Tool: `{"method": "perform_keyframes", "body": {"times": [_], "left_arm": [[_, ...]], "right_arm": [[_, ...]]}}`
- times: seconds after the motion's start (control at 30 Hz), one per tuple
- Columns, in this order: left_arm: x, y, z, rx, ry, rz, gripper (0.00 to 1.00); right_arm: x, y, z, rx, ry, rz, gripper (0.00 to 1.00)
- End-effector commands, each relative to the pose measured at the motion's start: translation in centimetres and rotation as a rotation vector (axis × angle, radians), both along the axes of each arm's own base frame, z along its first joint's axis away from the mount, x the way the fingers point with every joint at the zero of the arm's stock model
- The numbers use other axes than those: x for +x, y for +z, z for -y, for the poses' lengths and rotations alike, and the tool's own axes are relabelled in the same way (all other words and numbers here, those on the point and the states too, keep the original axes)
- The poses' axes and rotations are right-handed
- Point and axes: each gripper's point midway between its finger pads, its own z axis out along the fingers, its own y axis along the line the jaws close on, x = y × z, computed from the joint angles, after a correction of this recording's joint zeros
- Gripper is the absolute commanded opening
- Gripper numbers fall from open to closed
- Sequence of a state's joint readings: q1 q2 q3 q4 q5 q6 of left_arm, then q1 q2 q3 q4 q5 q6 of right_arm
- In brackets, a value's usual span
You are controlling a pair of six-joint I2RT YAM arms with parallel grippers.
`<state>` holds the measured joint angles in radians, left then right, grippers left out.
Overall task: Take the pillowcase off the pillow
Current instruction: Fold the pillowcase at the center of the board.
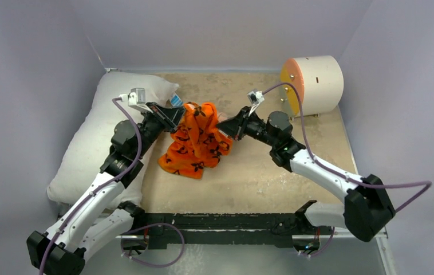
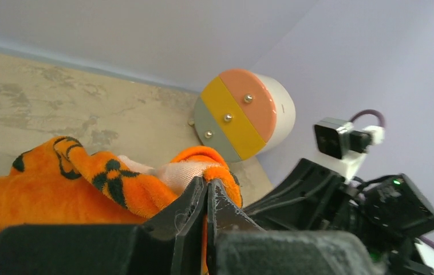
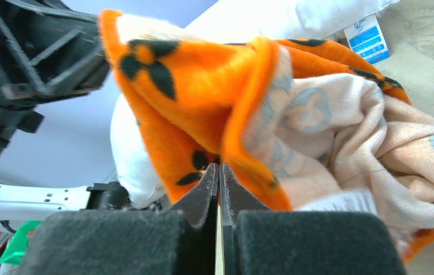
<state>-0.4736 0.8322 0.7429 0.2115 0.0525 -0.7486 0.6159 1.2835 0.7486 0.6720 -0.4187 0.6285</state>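
The orange pillowcase (image 1: 197, 143) with black motifs hangs bunched up between both grippers, its lower end on the table. It lies beside the white pillow (image 1: 97, 132), which stretches along the table's left edge, its blue tag (image 1: 176, 100) at the far end. My left gripper (image 1: 177, 117) is shut on the pillowcase's top left fold; orange fabric (image 2: 60, 189) shows between its jaws (image 2: 208, 182). My right gripper (image 1: 224, 127) is shut at the right side, its tips (image 3: 219, 166) empty, just in front of an orange fold (image 3: 203, 97). The pale inner side is turned out. The pillow (image 3: 272, 17) shows behind.
A white cylinder (image 1: 318, 83) with an orange face stands at the back right corner; its striped face (image 2: 243, 114) shows in the left wrist view. Grey walls close in the table on three sides. The right arm (image 2: 340, 200) sits close in front of the left gripper.
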Motion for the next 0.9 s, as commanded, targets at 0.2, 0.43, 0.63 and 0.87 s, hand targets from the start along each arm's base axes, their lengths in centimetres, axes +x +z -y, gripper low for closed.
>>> {"method": "perform_keyframes", "body": {"times": [0.2, 0.43, 0.63, 0.87], "left_arm": [[2.7, 1.1, 5.0, 0.252, -0.290, 0.010, 0.00], [-4.2, -2.5, 7.1, 0.421, -0.759, -0.038, 0.00], [-9.7, -1.4, 5.7, 0.500, -0.950, 0.019, 0.00], [-13.1, 0.8, 4.9, 0.442, -0.974, 0.075, 0.00]], "right_arm": [[2.8, 8.8, 4.2, -0.153, -0.253, 0.148, 0.59], [4.7, 9.8, 3.6, -0.194, -0.170, 0.322, 0.97], [4.4, 5.9, 0.6, -0.194, 0.048, 0.263, 0.99], [5.5, -2.0, -2.3, -0.251, 0.192, 0.087, 0.99]]}}
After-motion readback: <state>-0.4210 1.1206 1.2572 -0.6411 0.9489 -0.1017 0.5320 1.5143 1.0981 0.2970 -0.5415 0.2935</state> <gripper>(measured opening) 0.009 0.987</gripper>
